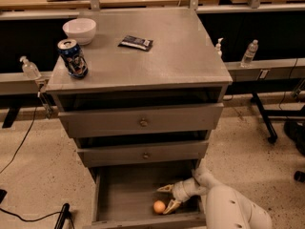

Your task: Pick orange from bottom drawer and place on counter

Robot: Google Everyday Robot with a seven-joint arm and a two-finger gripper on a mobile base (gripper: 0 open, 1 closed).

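Gripper [167, 198] reaches into the open bottom drawer [125, 194], its fingers spread and holding nothing. The orange [159, 207] lies inside, near the drawer's front wall, just beside the lower finger. Above the drawer, the counter [181, 61] carries a white bowl [79, 30], a soda can [73, 57] and a dark packet [136, 42].
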